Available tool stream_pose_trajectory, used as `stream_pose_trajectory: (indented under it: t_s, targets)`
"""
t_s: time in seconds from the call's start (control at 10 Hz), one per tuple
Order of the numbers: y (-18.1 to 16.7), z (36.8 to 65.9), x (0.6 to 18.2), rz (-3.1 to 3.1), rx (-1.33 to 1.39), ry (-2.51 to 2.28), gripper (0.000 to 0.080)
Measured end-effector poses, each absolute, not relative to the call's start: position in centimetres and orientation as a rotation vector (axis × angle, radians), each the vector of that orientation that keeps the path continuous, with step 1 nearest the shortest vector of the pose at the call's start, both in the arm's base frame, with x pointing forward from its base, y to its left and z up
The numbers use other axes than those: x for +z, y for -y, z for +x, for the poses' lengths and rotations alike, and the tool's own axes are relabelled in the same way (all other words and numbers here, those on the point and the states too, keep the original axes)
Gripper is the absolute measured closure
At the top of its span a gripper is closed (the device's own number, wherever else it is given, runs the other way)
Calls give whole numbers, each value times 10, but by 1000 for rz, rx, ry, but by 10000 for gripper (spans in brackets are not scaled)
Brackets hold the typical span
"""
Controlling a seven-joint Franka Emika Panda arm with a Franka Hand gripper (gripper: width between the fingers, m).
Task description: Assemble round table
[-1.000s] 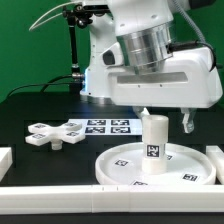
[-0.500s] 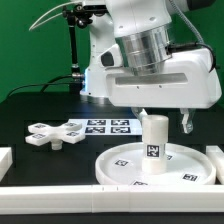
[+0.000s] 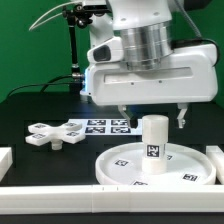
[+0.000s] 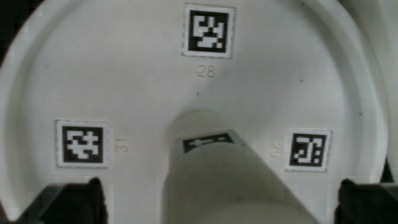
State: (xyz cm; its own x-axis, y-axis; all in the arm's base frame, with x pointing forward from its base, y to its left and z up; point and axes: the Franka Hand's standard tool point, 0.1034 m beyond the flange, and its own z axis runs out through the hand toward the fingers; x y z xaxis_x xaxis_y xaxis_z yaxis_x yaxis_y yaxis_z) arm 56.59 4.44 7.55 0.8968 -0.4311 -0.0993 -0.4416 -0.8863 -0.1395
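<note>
Exterior view gives you the plain picture: the claw (image 3: pixel 152 117) is spread wide and holds nothing. Its fingers (image 3: pixel 122 118) hang one on either side of the cylinder leg (image 3: pixel 153 145), about level with its top and well clear of its sides. The leg stands upright near the middle of the round disc (image 3: pixel 106 170), which lies flat on the bench (image 3: pixel 30 105) at the exterior view's right. The cross-shaped base (image 3: pixel 52 133) lies apart from both, off towards the exterior view's left, just beside the marker board (image 3: pixel 100 126).

The relation that matters for you is this: the leg sits straight below the claw, a little nearer the exterior view's left finger than the right one. Its long axis is vertical, in line with the wrist. The finger opening runs across the exterior view from left to right, so the pads face the leg's curved wall square on. A straight drop should bring them down around it with little sideways correction, as far as I can judge.

The wrist view agrees. You look down on the disc (image 4: pixel 107 80) with the leg (image 4: pixel 222 185) rising towards the lens between two dark shapes at the frame's corners. These are probably the fingertips, though they are too cropped to be sure.

You cannot tell from either view whether the leg is fixed to the disc or merely standing on it. If it is loose, an off-centre squeeze could tip it.
</note>
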Motion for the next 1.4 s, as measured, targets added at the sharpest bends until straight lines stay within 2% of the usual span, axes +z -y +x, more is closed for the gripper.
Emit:
stream_pose_trajectory:
  t_s: [0.2,0.4,0.6,1.0,1.4]
  targets:
    - [-44,565,74,-2908,100,-656,151]
    - [-24,562,70,-2963,73,-389,151]
    - [-9,557,73,-2971,61,-305,151]
    - [-9,554,71,-2971,69,-306,151]
    - [-14,549,80,-3044,63,57,151]
